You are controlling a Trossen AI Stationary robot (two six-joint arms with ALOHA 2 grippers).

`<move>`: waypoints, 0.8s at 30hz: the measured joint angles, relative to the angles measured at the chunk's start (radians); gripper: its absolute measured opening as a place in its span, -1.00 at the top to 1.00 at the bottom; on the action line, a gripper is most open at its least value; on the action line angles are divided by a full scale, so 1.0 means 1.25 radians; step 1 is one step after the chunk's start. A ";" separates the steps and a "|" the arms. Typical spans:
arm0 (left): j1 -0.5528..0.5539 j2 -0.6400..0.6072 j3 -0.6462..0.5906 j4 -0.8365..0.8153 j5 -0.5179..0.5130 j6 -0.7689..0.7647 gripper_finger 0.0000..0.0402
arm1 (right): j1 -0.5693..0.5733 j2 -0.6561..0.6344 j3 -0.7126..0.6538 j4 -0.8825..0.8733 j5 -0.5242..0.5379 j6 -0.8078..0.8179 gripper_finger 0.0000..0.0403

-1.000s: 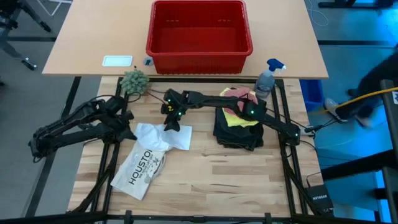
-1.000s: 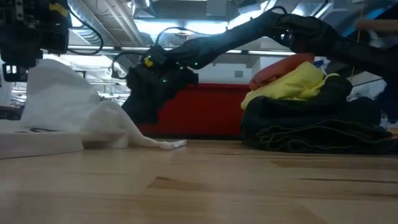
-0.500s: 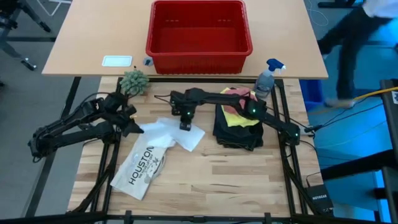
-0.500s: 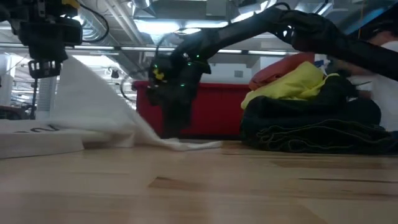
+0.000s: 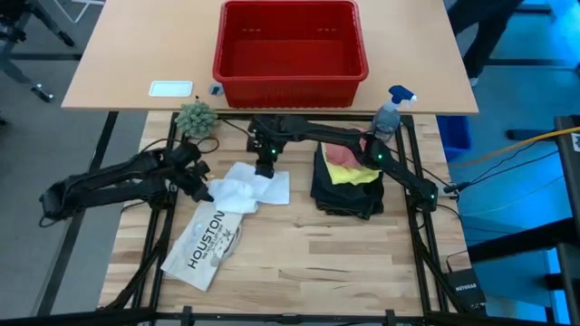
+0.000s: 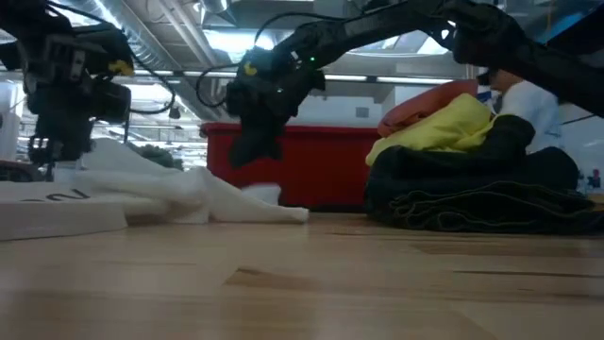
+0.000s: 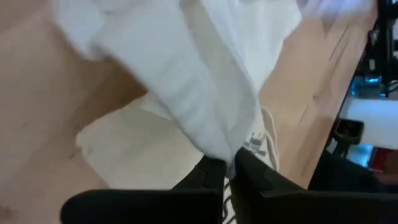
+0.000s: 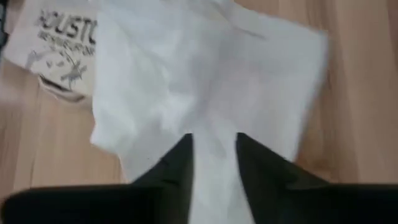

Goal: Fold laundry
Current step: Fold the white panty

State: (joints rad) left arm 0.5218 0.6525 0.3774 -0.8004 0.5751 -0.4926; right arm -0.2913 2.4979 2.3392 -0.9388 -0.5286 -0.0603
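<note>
Soft white cloth [image 5: 258, 190] (crumpled), matt wooden table [image 5: 299, 263], plastic basket [image 5: 290, 50]

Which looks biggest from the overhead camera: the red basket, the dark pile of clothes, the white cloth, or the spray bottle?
Largest to smallest in the high view:
1. red basket
2. dark pile of clothes
3. white cloth, close to the pile, so that order is unsure
4. spray bottle

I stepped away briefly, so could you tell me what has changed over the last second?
The right gripper partly closed over the white cloth and lifted toward the basket. The cloth now lies flatter, the left gripper still pinching its edge. The garment pile stayed put.
</note>
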 joint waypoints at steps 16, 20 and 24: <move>-0.072 0.100 -0.007 0.178 -0.095 -0.062 1.00 | -0.052 0.085 0.000 0.175 0.116 0.045 -0.11; -0.072 0.106 -0.007 0.197 -0.098 -0.058 1.00 | -0.066 0.100 0.000 0.209 0.108 0.068 -0.04; -0.072 0.106 -0.007 0.234 -0.102 -0.062 1.00 | -0.060 0.111 0.001 0.253 0.085 0.093 -0.03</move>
State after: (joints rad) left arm 0.4320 0.7853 0.3683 -0.5084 0.4473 -0.5707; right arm -0.3660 2.6362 2.3409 -0.6231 -0.4229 0.0555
